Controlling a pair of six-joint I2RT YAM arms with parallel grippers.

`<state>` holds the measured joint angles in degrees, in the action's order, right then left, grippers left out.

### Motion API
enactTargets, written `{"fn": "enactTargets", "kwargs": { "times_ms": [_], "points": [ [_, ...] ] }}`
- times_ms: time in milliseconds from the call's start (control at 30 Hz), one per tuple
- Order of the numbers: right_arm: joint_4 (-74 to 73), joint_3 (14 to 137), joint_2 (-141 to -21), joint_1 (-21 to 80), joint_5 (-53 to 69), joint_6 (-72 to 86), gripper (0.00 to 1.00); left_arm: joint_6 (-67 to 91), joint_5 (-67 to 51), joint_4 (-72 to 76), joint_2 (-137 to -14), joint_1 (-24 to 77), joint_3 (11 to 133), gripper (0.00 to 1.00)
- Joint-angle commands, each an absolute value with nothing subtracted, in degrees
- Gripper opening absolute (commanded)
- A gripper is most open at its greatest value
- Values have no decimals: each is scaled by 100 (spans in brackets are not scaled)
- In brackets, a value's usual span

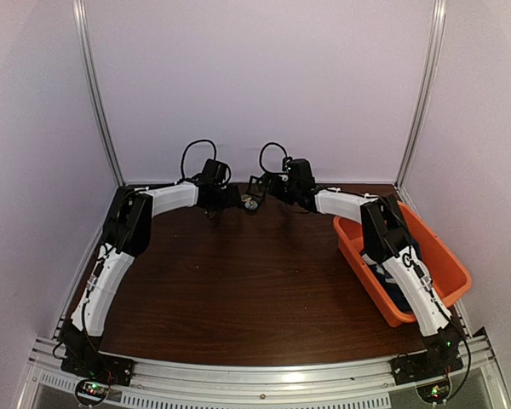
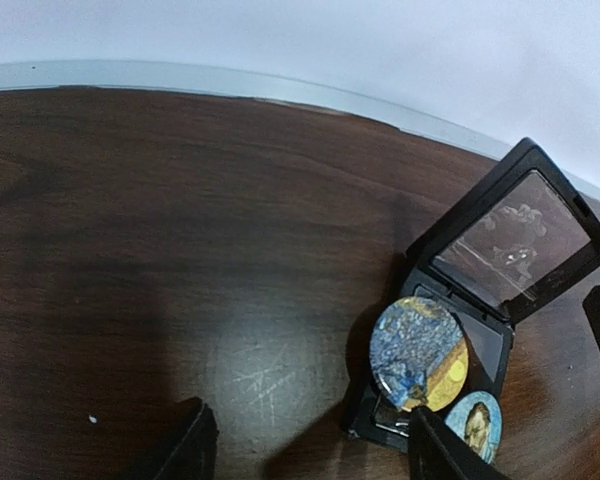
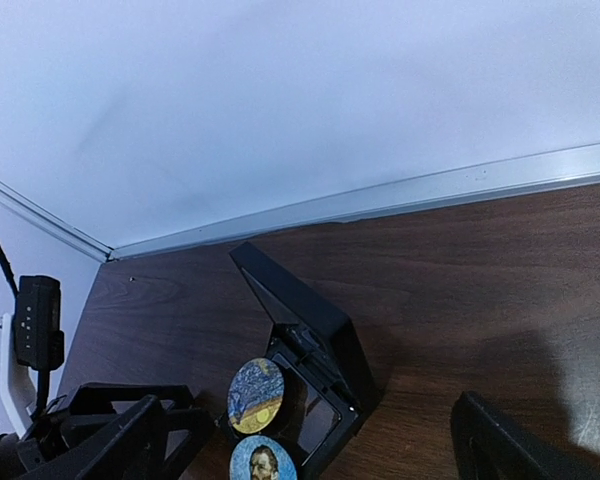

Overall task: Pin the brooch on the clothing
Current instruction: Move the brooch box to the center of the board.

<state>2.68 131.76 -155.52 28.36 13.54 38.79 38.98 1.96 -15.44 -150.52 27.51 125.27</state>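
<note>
Brooch (image 2: 418,355) looks light, stiff, slick, so pinch its rim. Left gripper (image 2: 308,425) jaws apart, empty; right gripper (image 3: 310,420) jaws wide, empty.

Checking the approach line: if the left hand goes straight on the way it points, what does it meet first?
The left hand is centred on bare table, but one finger lines up with the blue-and-yellow brooch propped on the open black box, so probably that first; depth is unclear.

Soft light from above; pale sheen on the worktop (image 2: 250,370), broad soft shadows, wrist views bowed at the edges.
</note>
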Motion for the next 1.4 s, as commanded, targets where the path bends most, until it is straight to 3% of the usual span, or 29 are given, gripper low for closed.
{"fn": "enactTargets", "kwargs": {
  "times_ms": [0, 300, 667, 833, 1200, 1367],
  "points": [
    [404, 12895, -15141, 2813, 1466, 3760, 100, 3731, 297, -1811, -15347, 2767, 12701, 66],
    [406, 12651, -14962, 2789, 1502, 3680, 100, 3716, 233, -2046, -15494, 2782, 12937, 54],
    [354, 12596, -14894, 2785, 1526, 3640, 100, 3630, 179, -2437, -15620, 2803, 13165, 55],
    [367, 12534, -14830, 2785, 1532, 3621, 100, 3542, 247, -2586, -15644, 2833, 13264, 50],
    [422, 12260, -14659, 2783, 1589, 3636, 100, 3350, 506, -2808, -15688, 3005, 13480, 55],
    [463, 12071, -14481, 2778, 1592, 3610, 100, 3469, 703, -2985, -15712, 3006, 13553, 50]
  ]
}}
